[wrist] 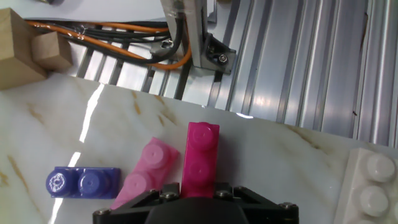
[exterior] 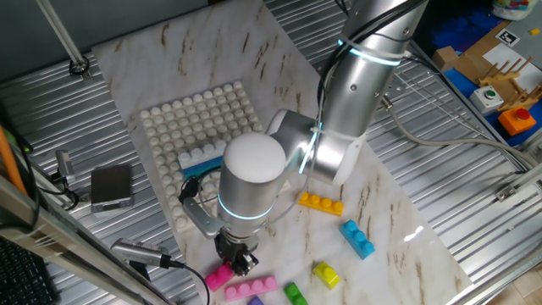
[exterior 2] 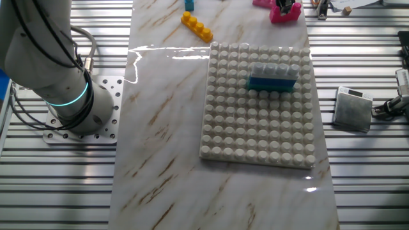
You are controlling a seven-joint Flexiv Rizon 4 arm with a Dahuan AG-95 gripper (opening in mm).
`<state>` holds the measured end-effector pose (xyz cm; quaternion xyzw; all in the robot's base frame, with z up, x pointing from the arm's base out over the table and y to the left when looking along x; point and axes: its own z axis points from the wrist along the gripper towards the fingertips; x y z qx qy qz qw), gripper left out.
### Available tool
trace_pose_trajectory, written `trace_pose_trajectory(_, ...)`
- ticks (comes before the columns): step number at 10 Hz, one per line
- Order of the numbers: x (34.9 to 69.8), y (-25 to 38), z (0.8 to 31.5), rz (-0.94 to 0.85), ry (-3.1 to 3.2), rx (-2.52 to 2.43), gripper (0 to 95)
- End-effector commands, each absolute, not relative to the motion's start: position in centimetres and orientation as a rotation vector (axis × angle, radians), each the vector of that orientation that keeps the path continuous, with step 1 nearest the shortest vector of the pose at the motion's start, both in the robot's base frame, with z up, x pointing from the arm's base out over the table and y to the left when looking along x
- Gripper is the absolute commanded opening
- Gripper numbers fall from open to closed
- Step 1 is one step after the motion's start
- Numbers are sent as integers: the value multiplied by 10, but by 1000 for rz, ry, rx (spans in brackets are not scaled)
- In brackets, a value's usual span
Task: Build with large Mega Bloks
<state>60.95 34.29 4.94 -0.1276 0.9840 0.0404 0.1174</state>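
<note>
My gripper (wrist: 200, 190) is shut on a magenta brick (wrist: 200, 155) that points away from the hand, low over the marble table. It also shows in one fixed view (exterior: 235, 257) with the magenta brick (exterior: 218, 276), and at the top edge of the other fixed view (exterior 2: 285, 7). A light pink brick (wrist: 149, 171) and a purple brick (wrist: 83, 182) lie just left of it. The white studded baseplate (exterior: 203, 114) (exterior 2: 255, 128) carries a white brick stacked on a blue one on a teal one (exterior: 201, 158) (exterior 2: 273, 75).
Loose on the marble are an orange brick (exterior: 321, 203) (exterior 2: 196, 27), a blue brick (exterior: 357, 238), a yellow brick (exterior: 326, 274) and a green brick (exterior: 295, 294). A grey box (exterior: 112, 185) (exterior 2: 353, 108) sits beside the baseplate. Wooden blocks (wrist: 25, 50) and cables lie beyond the table edge.
</note>
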Motion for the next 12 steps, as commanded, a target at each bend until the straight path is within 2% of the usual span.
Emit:
trace_pose_trajectory(1, 604, 337, 63, 124, 2894, -394, 0)
trace_pose_trajectory(5, 587, 319, 98, 137, 2927, -447, 0)
trace_pose_trajectory(8, 552, 280, 132, 143, 2927, -554, 0)
trace_pose_trajectory(12, 532, 277, 148, 135, 2932, -548, 0)
